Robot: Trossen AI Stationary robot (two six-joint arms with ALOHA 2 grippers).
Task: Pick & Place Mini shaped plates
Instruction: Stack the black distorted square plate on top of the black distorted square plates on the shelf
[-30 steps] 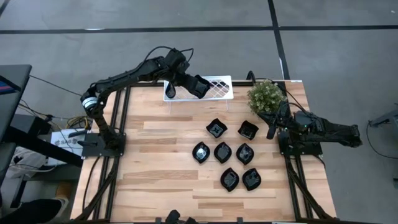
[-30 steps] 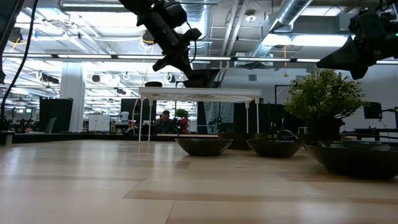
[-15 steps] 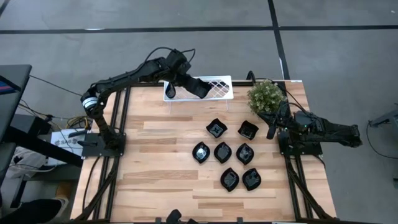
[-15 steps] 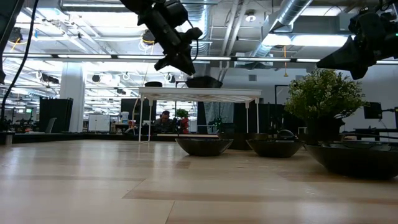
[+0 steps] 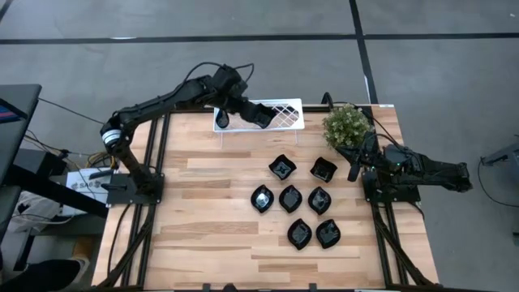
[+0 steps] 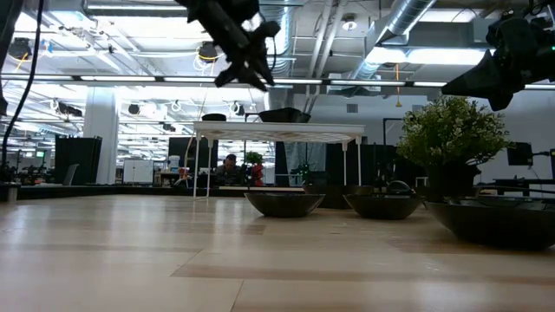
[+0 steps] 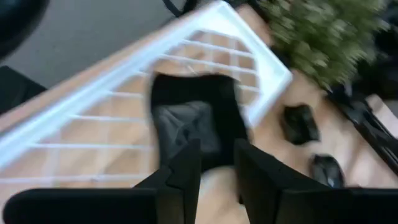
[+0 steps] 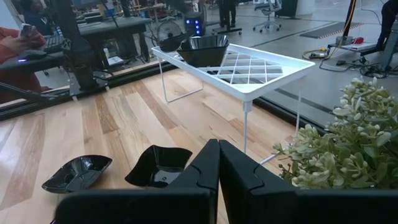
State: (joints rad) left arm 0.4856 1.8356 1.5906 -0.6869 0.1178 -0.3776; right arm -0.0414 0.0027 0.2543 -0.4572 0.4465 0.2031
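Left gripper (image 5: 246,106) raised above white lattice wire rack (image 5: 285,113) at far edge of light wooden slatted table (image 5: 211,211); fingers (image 7: 186,171) slightly parted, holding nothing, seen in left wrist view just over the rack. One glossy black wavy-edged square plate (image 7: 193,121) sitting on the rack's lattice top, free of the fingers; same plate visible on rack in low view (image 6: 284,114) and right wrist view (image 8: 204,50), with gripper (image 6: 247,65) up and to the side of it.

Seven more small glossy black plates on the table right of centre, in three rows. Far row: square-ish plate (image 5: 282,168), another square-ish plate (image 5: 323,169). Middle row: three leaf-shaped plates side by side (image 5: 262,198), (image 5: 290,198), (image 5: 319,199). Near row: two plates (image 5: 299,234), (image 5: 328,234). All apart from each other, none stacked.

Small green bushy plant (image 5: 347,126) at far right corner of table, just beside the rack's right end.

Right gripper (image 5: 354,169) parked at right table edge, near the plant, fingers (image 8: 208,171) pressed together, empty. Two of the black plates (image 8: 78,173), (image 8: 160,167) on the table ahead of it in right wrist view.
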